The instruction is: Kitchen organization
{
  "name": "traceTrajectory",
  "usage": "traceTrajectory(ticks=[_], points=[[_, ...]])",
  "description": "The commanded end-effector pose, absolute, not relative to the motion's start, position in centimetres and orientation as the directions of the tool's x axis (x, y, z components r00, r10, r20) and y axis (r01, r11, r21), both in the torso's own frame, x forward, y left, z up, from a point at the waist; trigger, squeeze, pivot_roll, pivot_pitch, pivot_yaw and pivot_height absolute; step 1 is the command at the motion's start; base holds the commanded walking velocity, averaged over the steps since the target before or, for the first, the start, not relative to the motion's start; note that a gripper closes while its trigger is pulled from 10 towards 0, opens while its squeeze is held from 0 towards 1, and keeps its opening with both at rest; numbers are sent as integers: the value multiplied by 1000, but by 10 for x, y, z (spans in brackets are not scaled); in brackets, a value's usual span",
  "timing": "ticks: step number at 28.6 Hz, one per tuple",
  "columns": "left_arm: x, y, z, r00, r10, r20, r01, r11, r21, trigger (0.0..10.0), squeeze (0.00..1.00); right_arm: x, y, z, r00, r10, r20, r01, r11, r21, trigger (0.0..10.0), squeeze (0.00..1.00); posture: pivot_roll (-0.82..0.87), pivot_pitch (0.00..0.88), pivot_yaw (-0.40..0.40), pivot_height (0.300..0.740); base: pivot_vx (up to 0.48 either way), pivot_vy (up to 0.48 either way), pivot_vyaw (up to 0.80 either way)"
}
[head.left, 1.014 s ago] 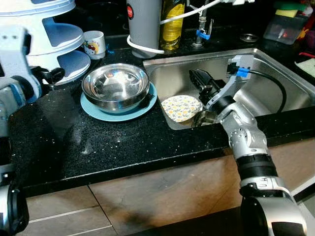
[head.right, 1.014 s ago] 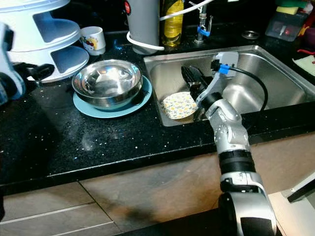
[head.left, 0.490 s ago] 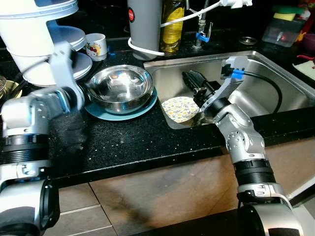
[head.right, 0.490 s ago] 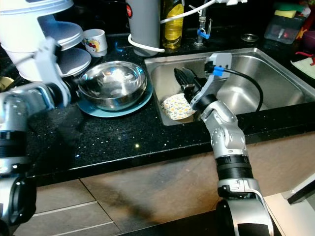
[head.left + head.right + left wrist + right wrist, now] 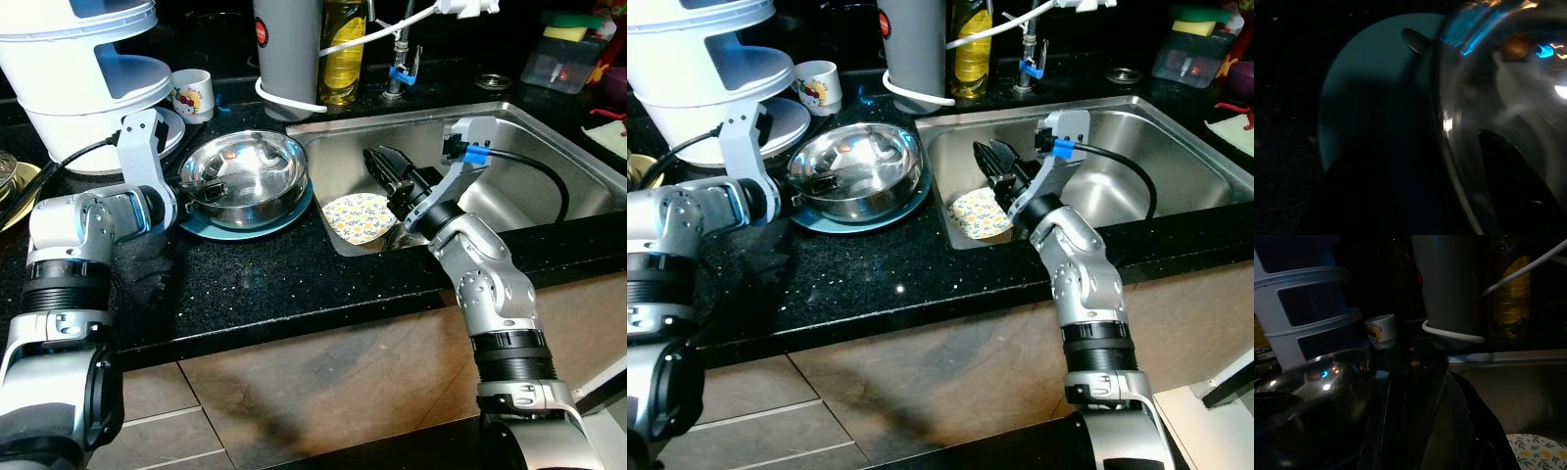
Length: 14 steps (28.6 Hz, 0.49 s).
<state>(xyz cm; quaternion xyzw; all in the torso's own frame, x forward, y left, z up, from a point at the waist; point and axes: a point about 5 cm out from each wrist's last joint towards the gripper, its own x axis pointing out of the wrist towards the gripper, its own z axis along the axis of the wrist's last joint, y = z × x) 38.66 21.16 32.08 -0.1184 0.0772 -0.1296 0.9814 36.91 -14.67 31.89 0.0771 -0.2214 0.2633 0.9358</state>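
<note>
Left eye view, left tool [image 5: 201,186] straddling steel bowl [image 5: 245,176] rim

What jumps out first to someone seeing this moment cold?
The shiny steel bowl on a teal plate on the black counter, with the left gripper at its rim. In the sink, the right gripper hangs above a floral patterned dish.

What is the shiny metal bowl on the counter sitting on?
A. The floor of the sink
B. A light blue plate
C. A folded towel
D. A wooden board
B: the metal bowl rests on a light blue plate whose rim shows around it on the black counter, left of the sink.
</note>
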Motion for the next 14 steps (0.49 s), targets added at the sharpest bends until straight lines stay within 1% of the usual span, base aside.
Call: traceTrajectory(ticks=[1, 11, 12, 14], points=[[386, 219, 324, 962, -248, -112, 212, 940, -267, 0, 0, 367, -148, 319, 762, 457, 458, -532, 846, 40, 10000, 0, 19, 180, 32, 740, 0, 0, 0], [387, 223, 329, 969, -236, -68, 208, 936, -284, 0, 0, 367, -146, 320, 760, 463, 456, -536, 843, 38, 10000, 0, 17, 166, 22, 740, 0, 0, 0], [387, 226, 334, 977, -212, -34, 194, 939, -282, 0, 0, 367, -146, 321, 759, 463, 459, -536, 844, 35, 10000, 0, 16, 165, 22, 740, 0, 0, 0], [387, 228, 338, 980, -200, -10, 189, 941, -281, 0, 0, 367, -146, 322, 758, 462, 460, -535, 844, 34, 10000, 0, 16, 165, 22, 740, 0, 0, 0]])
